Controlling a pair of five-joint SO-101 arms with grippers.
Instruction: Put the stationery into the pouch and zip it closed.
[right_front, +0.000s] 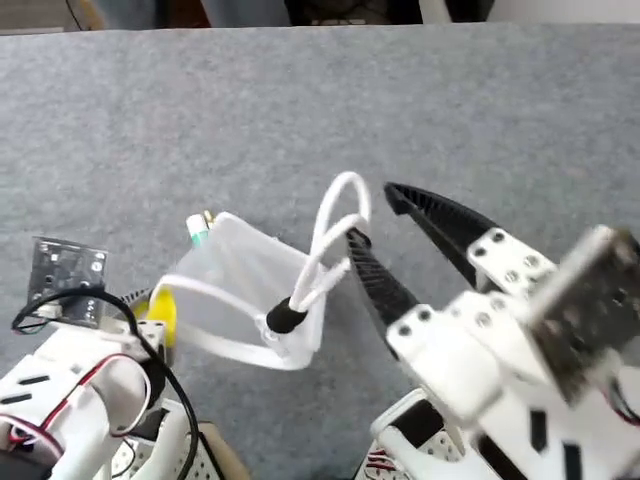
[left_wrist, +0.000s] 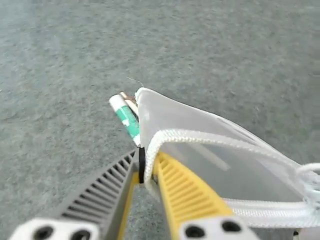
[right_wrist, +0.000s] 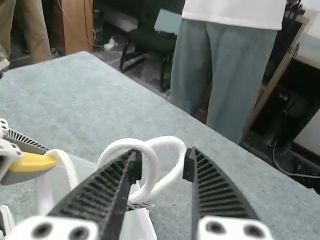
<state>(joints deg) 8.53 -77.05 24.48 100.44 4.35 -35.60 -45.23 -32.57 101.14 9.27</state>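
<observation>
Presently, pouch (right_front: 240, 275) near the surface's front edge, its rim pinched in the left claw (left_wrist: 146, 162); white pull cord (right_front: 340, 215) loops just beyond the nearer right claw (right_front: 372, 213), jaws spread.

No readable text, number or sign.
- Pen (left_wrist: 125, 118) with green-and-white barrel: band looks like label, no lettering legible.
- Pouch (left_wrist: 200, 150): white translucent wall, no print legible.
- Circuit board (right_front: 66, 271) on arm at desk edge: tiny pale marks, too small to read.
- Red wires (right_front: 372, 462) on white arm base: no letters legible.
</observation>
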